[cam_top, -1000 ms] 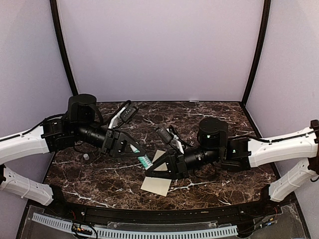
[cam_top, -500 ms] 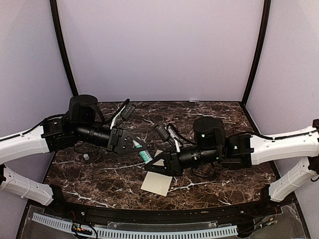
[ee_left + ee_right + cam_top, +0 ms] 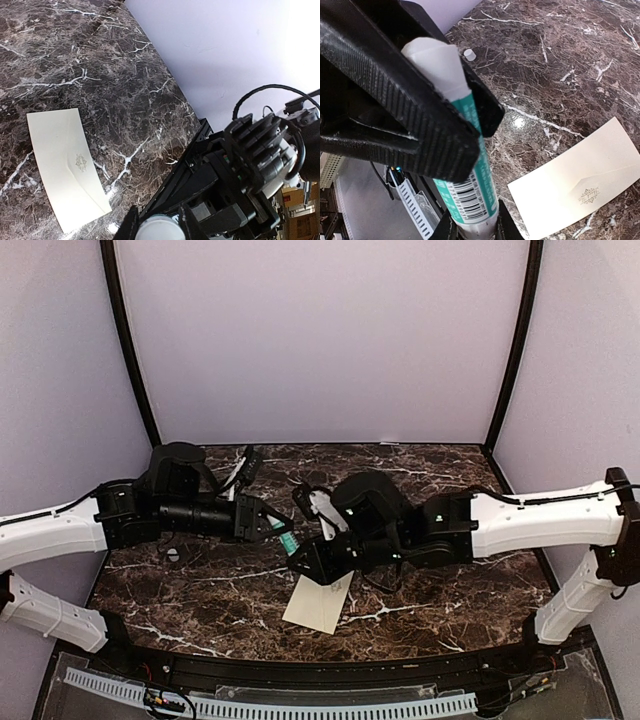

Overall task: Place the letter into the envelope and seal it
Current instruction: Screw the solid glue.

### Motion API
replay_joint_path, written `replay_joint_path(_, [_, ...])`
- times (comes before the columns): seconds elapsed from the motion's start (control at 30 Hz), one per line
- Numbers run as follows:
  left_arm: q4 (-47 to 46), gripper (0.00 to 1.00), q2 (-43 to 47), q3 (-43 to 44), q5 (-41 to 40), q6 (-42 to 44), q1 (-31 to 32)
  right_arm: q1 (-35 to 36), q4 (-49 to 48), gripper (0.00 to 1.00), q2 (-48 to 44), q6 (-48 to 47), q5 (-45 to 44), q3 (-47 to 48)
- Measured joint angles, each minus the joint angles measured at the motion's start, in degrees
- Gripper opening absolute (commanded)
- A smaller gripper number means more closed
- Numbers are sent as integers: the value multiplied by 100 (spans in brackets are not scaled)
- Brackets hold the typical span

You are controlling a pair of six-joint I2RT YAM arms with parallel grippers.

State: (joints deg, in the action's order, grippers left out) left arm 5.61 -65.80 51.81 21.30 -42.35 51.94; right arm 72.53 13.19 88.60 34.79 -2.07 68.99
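- Between the two pincers, glue stick shared: left pincer clamped on its white end, right pincer clamped on its teal barrel
- Just beneath the right pincer, envelope flat on the table, part of it hidden from above by the right arm
- No loose letter visible, likely already inside; sealing step underway

envelope: cream | table: dark marble, white veins | glue stick: teal, white
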Motion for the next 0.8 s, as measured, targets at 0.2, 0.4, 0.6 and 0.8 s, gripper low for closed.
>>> replay_joint_path(0.2, [-153,0,-85,-197,-315,-251,-4,103,649,13,426,42,-570,494])
replay_joint_path(0.4, [-501,0,-79,-424,-402,-531,-2,127,772,35,481,57,-704,546])
replay_joint_path(0.6, [-616,0,68,-483,-365,-660,61,13,210,58,-186,136,-743,-59])
replay_joint_path(0.8, [-839,0,446,-490,-243,-671,74,-144,-555,75,-1506,129,-330,-874])
